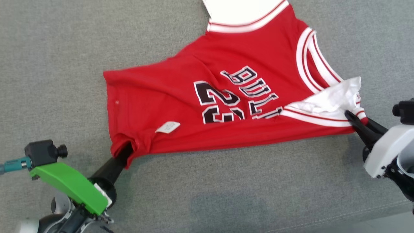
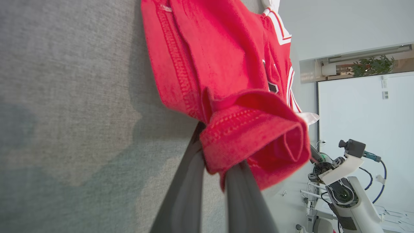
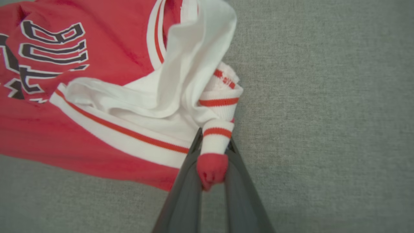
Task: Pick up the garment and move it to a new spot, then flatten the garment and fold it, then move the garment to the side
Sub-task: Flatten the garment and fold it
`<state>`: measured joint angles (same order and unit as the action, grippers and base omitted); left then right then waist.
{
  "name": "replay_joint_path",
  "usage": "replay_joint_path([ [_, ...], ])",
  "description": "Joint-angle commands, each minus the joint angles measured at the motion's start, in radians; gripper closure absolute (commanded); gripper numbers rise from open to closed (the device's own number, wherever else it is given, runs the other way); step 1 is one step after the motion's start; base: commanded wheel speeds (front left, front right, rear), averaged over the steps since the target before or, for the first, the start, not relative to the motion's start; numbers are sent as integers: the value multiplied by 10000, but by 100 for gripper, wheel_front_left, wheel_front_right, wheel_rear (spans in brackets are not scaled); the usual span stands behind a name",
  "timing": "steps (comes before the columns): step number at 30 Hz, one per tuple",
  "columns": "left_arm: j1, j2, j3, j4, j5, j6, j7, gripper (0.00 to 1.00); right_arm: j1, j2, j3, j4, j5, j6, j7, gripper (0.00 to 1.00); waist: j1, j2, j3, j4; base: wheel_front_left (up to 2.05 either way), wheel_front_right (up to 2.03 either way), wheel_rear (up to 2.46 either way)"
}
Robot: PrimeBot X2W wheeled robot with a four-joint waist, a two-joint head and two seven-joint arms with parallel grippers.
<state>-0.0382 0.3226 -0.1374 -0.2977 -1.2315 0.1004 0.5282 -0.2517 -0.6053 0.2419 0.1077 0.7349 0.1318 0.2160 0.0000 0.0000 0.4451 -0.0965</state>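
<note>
A red basketball jersey [image 1: 226, 97] with white trim and black "BULLS 23" print lies stretched across the grey cloth surface [image 1: 64, 48]. My left gripper [image 1: 127, 152] is shut on its bottom hem corner at the lower left; in the left wrist view the bunched red hem [image 2: 255, 136] wraps over my dark fingers [image 2: 184, 191]. My right gripper [image 1: 352, 118] is shut on the striped shoulder strap at the right. In the right wrist view the red and white strap [image 3: 215, 145] sits pinched in my right gripper [image 3: 212, 152]. A white tag [image 1: 167, 127] shows near the hem.
The grey surface's front edge [image 1: 372, 210] runs along the lower right of the head view. In the left wrist view, a white board [image 2: 362, 113] and a potted plant [image 2: 372, 64] stand beyond the surface, with my right arm [image 2: 343, 174] in front of them.
</note>
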Motion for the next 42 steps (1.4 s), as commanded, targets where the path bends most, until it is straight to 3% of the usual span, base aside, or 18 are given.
replay_joint_path([
  [1, 286, 129, 67, -178, -140, 36, 132, 100, 332, -269, -130, -123, 194, -20, 168, 100, 0, 0, -447, 102, 0, 0, 0],
  [7, 1554, 330, -244, -679, -766, -153, 832, 100, 1505, -996, -551, -1031, 1011, -19, 916, 100, 0, 0, -687, 193, 0, 0, 0],
  [11, 2067, 127, -469, -255, -566, -394, 542, 100, 2188, -980, -769, -1243, 1173, -19, 1108, 100, 0, 0, -639, 250, 0, 0, 0],
  [12, 2103, 68, -483, -69, -356, -403, 334, 70, 2281, -891, -793, -1168, 1086, -19, 1091, 100, 0, 0, -633, 259, 0, 0, 0],
  [13, 2125, 20, -536, 91, -165, -429, 166, 4, 2353, -804, -770, -1106, 994, -19, 1144, 56, 0, 0, -633, 273, 0, 0, 0],
  [14, 2136, -75, -622, 242, -72, -483, 30, 0, 2412, -764, -734, -1027, 851, -19, 1182, 0, 0, 0, -634, 289, 0, 0, 0],
  [20, 2211, -168, -443, 568, 537, -735, -845, 0, 2276, -570, -1294, -999, 502, -14, 943, 0, 0, 0, -596, 418, 0, 0, 0],
  [26, 2438, 206, 68, 389, 578, -667, -995, 0, 2349, -894, -2361, -1496, 382, -12, 970, 0, 0, 0, -391, 707, 0, 0, 0],
  [31, 1785, 632, 454, 346, 1273, -568, -1398, 0, 1574, -1075, -2959, -2165, 62, -11, 1026, 0, 0, 0, -111, 936, 0, 0, 0],
  [37, -163, 574, -337, 152, 2119, -632, -1107, 0, -761, -1023, -2041, -2363, -558, -11, 1843, 0, 0, 0, 583, 1367, 0, 0, 0],
  [42, -1966, 418, -1057, 525, 2567, -706, -637, 0, -3338, -742, -802, -1655, -1115, -11, 2646, 0, 0, 0, 1375, 1855, 0, 0, 0],
])
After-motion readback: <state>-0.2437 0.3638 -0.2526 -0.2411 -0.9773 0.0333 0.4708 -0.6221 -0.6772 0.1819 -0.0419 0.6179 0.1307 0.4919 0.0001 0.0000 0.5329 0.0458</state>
